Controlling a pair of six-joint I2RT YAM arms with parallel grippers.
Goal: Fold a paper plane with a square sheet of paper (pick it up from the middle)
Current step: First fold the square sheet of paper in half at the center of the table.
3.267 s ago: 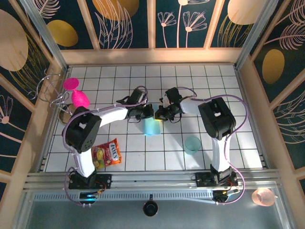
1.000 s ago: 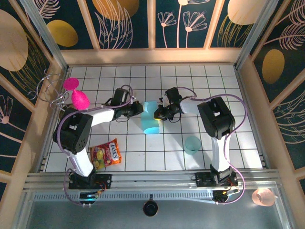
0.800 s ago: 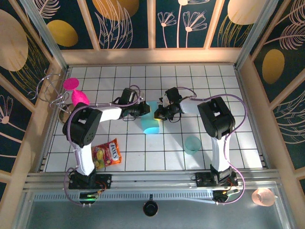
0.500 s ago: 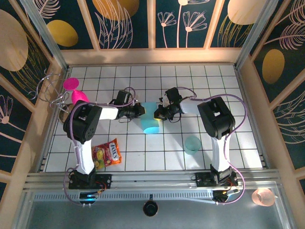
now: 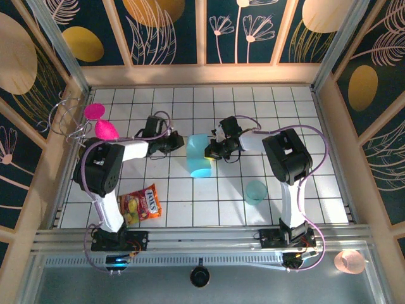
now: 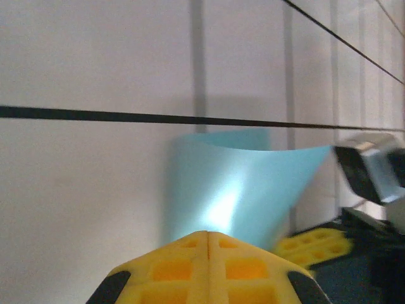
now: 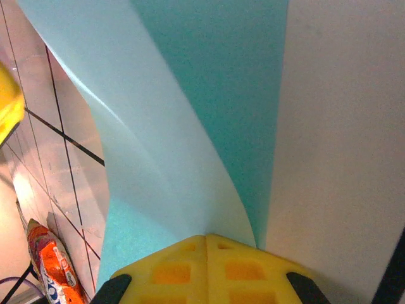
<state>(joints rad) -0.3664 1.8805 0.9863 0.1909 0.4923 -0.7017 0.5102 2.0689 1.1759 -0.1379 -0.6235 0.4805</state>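
The square sheet of paper [image 5: 198,156] is light blue and bowed into a curve at the middle of the tiled table. My right gripper [image 5: 211,151] is shut on its right edge; in the right wrist view the sheet of paper [image 7: 164,126] rises from between the shut yellow fingertips [image 7: 190,266] of the right gripper [image 7: 207,237]. My left gripper [image 5: 180,144] is shut and sits just left of the sheet, apart from it. In the left wrist view the left gripper [image 6: 207,233] holds nothing, and the paper [image 6: 243,190] stands curved ahead of it.
A translucent teal cup [image 5: 255,192] stands near the right arm. A red and yellow snack bag [image 5: 142,204] lies front left. A pink thing [image 5: 101,121] and a wire rack [image 5: 66,120] sit at the left wall.
The left gripper came up to the paper's left edge, then drew back to the left. The right gripper has kept its grip on the sheet in place.
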